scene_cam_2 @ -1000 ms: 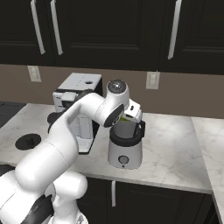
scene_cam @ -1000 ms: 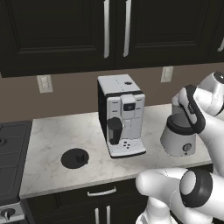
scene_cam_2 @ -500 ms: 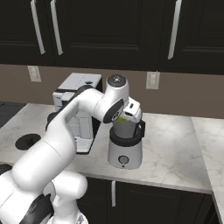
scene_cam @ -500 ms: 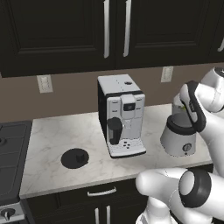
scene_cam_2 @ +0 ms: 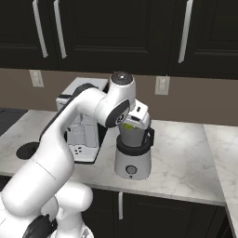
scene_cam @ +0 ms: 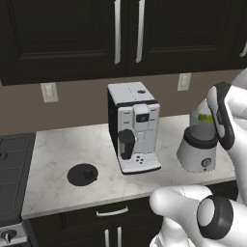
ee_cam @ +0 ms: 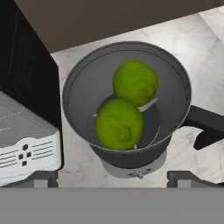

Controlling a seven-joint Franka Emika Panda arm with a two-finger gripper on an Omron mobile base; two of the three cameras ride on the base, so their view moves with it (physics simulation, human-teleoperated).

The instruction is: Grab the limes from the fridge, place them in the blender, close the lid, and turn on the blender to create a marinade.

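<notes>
Two yellow-green limes (ee_cam: 134, 82) (ee_cam: 119, 124) lie inside the dark jar of the blender (ee_cam: 175, 83), which I see from straight above. The blender (scene_cam: 197, 150) (scene_cam_2: 133, 160) stands on the marble counter to the right of the coffee machine. My gripper (ee_cam: 116, 177) (scene_cam_2: 135, 122) hovers just over the jar's mouth, open, with nothing between its fingertips (ee_cam: 43, 177). A bit of lime (scene_cam: 206, 118) shows at the jar's top. The black round lid (scene_cam: 83, 174) (scene_cam_2: 25, 149) lies flat on the counter, left of the coffee machine.
A boxy white coffee machine (scene_cam: 135, 126) (scene_cam_2: 81, 130) stands close to the blender's left. Dark upper cabinets (scene_cam: 120, 34) hang above, a stove (scene_cam: 12, 169) sits at the far left, and bare counter (scene_cam_2: 186, 153) stretches right of the blender.
The jaws have spread a little wider over the jar. The arm has risen and drawn back a little, and the blender has not moved.
</notes>
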